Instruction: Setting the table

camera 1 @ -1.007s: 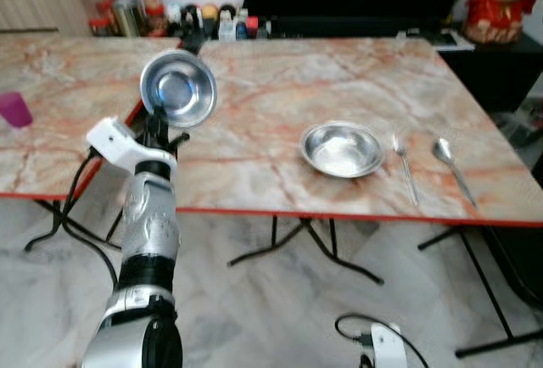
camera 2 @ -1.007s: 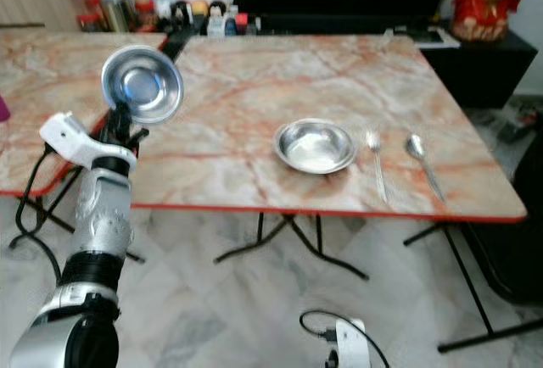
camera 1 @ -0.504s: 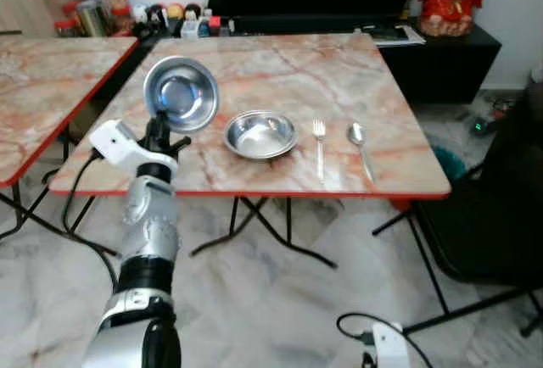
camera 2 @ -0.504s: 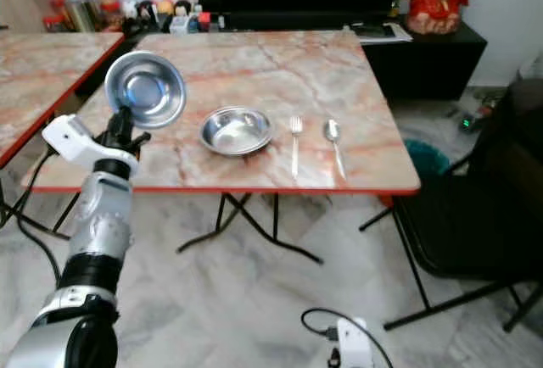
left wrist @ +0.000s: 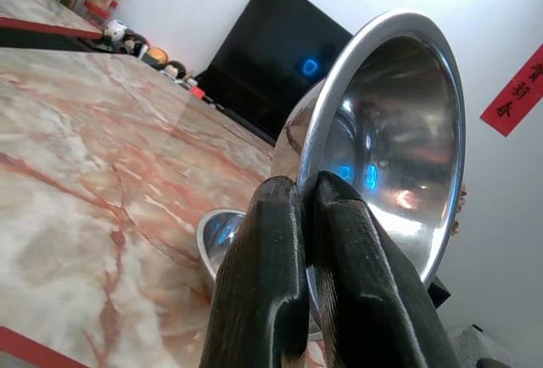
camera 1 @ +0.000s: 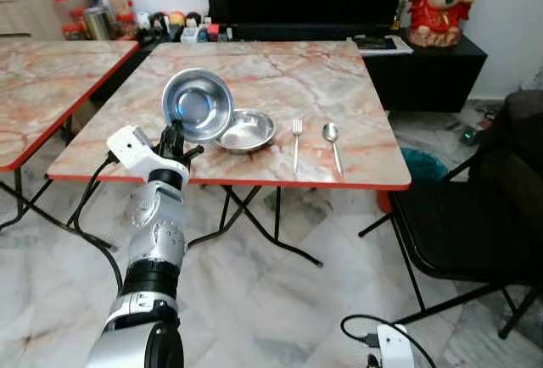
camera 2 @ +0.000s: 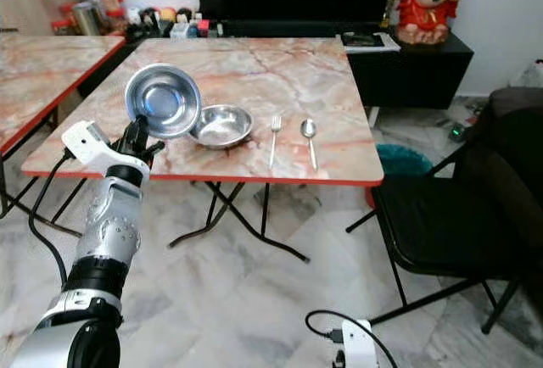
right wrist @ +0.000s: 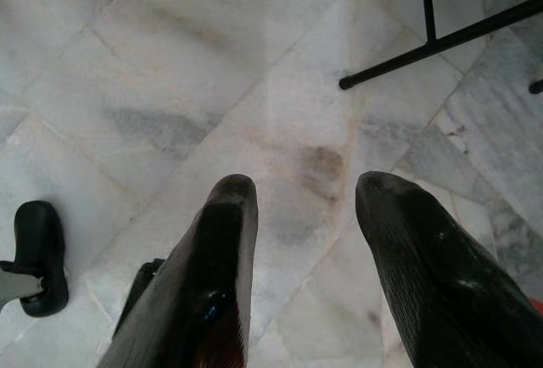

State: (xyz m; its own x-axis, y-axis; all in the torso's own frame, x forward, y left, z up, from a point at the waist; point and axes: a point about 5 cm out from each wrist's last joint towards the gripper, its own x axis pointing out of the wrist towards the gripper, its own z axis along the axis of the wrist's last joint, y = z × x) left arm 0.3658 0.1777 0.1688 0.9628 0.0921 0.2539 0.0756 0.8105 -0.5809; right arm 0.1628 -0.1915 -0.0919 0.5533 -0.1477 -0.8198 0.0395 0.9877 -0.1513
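Steel bowl (camera 1: 198, 105) pinched by left gripper (left wrist: 307, 194) (rim partly hidden) | right gripper (right wrist: 301, 194) spread

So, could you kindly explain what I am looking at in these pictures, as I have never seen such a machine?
This is a walking humanoid robot setting a table. Two pictures come from cameras in its head, looking down and forward; the other two come from cameras on its wrists. Its left gripper is shut on the rim of a steel bowl, held up tilted at the near edge of the marble table. On the table lie a second bowl, a fork and a spoon. The right gripper hangs open over the floor. A black chair stands to the right.
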